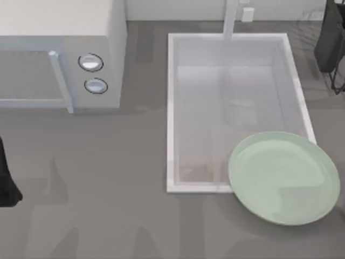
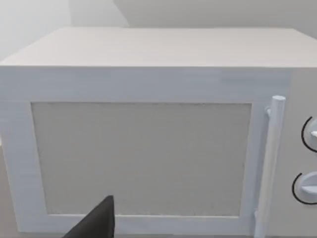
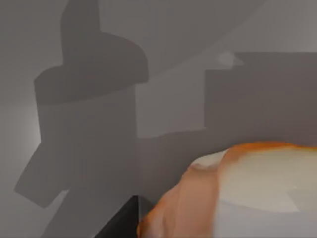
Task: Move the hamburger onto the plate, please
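The hamburger (image 3: 237, 193), orange with white patches, sits very close to the right wrist camera. One dark finger (image 3: 121, 223) of my right gripper presses against its side, so the gripper is shut on it above the grey counter. My right arm (image 1: 330, 40) is off the right edge of the top view. The plate (image 1: 284, 178), a large pale green dish, lies at the front right, its far edge overlapping the corner of the sink. My left arm (image 1: 6, 183) is parked at the left edge, its gripper (image 2: 94, 225) facing the microwave.
A white microwave (image 1: 59, 59) with a bar handle (image 1: 60, 81) and two knobs stands at the back left. The white sink basin (image 1: 178, 108) with its faucet (image 1: 230, 19) takes up the middle back. Grey counter stretches along the front.
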